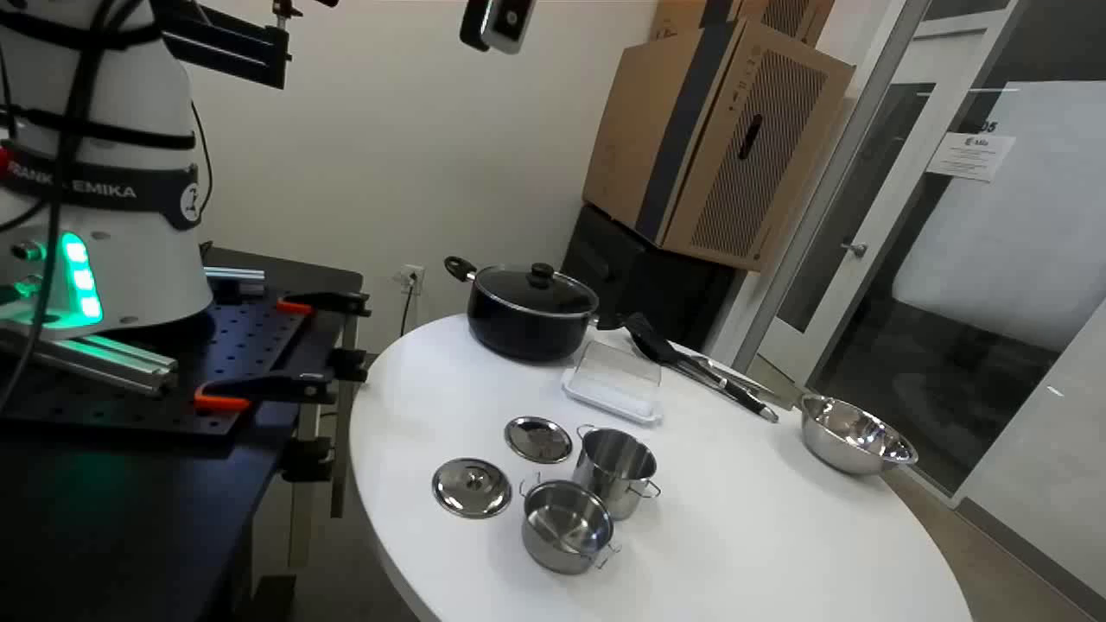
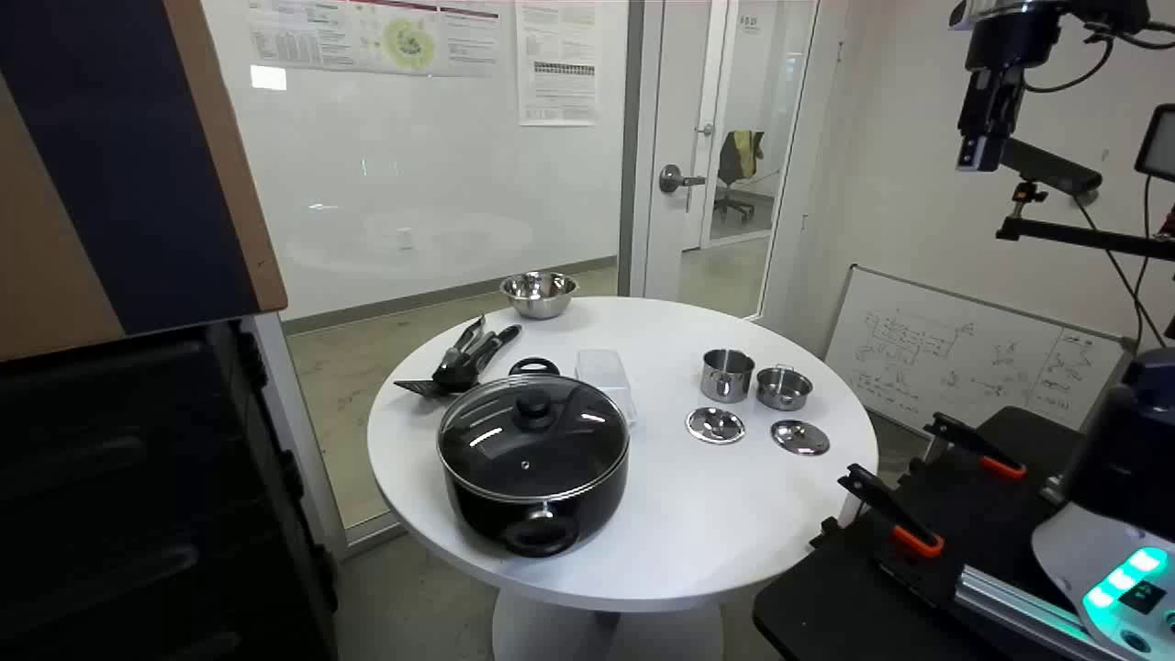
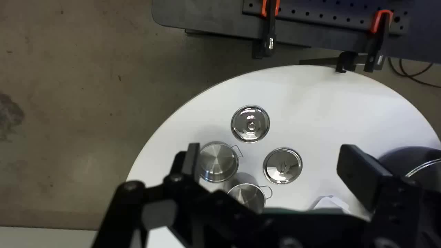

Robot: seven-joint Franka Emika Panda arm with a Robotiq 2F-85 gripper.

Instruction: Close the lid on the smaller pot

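Note:
The lid (image 1: pixel 472 488) is a flat round shiny steel disc with a small centre knob. It lies on the white table near its edge, also in an exterior view (image 2: pixel 800 438) and the wrist view (image 3: pixel 250 124). The smaller pot (image 1: pixel 566 529) is short, wide, steel and uncovered, its inside visible; it stands beside the lid, apart from it, also in an exterior view (image 2: pixel 784 389) and the wrist view (image 3: pixel 219 162). My gripper (image 3: pixel 275 165) is open and empty, high above the table. It shows at the top of both exterior views (image 1: pixel 498 23) (image 2: pixel 981 151). Its finger hides the pot's left edge in the wrist view.
A narrower steel cup (image 1: pixel 615 471) stands close against the smaller pot. A smaller steel lid (image 1: pixel 538 440) lies beside them. A big black pot (image 2: pixel 537 459), a clear plastic container (image 1: pixel 613 380), black utensils (image 1: pixel 691 363) and a steel bowl (image 1: pixel 851 436) stand farther along the white table (image 1: pixel 734 553).

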